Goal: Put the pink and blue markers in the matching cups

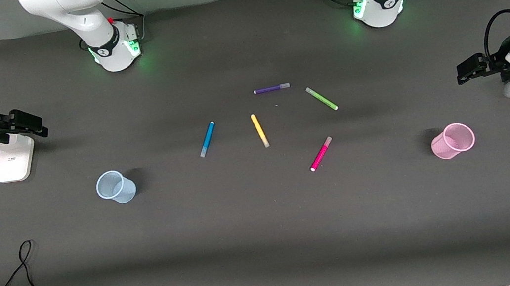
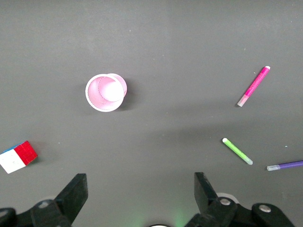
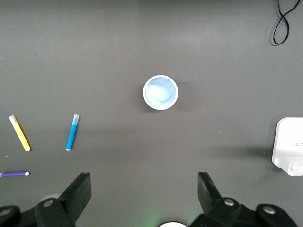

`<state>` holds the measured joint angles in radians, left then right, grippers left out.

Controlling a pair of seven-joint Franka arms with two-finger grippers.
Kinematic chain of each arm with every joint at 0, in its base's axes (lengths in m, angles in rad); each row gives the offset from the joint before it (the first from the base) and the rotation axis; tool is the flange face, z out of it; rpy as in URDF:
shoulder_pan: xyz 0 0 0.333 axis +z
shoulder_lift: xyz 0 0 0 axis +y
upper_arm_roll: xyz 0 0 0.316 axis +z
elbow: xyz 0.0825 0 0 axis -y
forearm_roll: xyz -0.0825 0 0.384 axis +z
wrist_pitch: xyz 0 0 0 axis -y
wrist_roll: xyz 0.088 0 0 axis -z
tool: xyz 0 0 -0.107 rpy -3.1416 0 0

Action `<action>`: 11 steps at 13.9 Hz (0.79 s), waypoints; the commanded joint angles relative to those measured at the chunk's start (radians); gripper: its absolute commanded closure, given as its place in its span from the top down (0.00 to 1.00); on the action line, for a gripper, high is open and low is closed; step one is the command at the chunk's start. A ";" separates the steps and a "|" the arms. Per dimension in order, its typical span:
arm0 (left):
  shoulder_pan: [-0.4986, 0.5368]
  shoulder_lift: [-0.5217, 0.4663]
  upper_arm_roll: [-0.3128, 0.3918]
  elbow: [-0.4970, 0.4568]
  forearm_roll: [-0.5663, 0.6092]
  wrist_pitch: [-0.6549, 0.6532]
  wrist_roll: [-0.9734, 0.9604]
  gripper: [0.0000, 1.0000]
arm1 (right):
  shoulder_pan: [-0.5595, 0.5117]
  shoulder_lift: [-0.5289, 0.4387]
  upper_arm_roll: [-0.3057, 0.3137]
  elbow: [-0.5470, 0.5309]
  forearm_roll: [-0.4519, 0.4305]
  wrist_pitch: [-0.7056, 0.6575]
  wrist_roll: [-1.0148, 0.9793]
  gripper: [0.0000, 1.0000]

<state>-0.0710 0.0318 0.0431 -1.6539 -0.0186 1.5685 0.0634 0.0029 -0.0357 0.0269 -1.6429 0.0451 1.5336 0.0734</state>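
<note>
While both wait, left gripper point(image 2: 137, 198) and right gripper point(image 3: 144, 196) gape wide, empty.

Light is even and fairly bright across the dark grey table point(image 1: 269, 241), coming from overhead. Shadows are soft: the blue cup point(image 1: 115, 186) and the pink cup point(image 1: 453, 140) each throw a short dark patch toward the table's middle, and a broad faint band darkens the mat nearer the front camera. Green glow from the 2 arm bases point(image 1: 116, 50) tints the mat around them. No glare shows on the matte surface. The 5 pens read sharply. In both wrist views the black fingers point(image 2: 71, 196) look slightly soft, perhaps out of focus.
</note>
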 commanded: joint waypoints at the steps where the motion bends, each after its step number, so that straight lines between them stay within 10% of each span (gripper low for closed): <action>1: -0.003 -0.004 0.000 0.003 0.009 -0.012 0.010 1.00 | -0.001 -0.001 -0.015 0.034 0.002 -0.016 -0.006 1.00; 11: -0.026 0.003 -0.011 0.005 0.005 -0.012 -0.010 1.00 | 0.003 0.017 -0.015 0.055 0.019 -0.047 -0.004 1.00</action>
<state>-0.0790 0.0320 0.0339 -1.6539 -0.0188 1.5678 0.0628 0.0042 -0.0335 0.0152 -1.6072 0.0492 1.5143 0.0731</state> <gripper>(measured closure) 0.000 0.000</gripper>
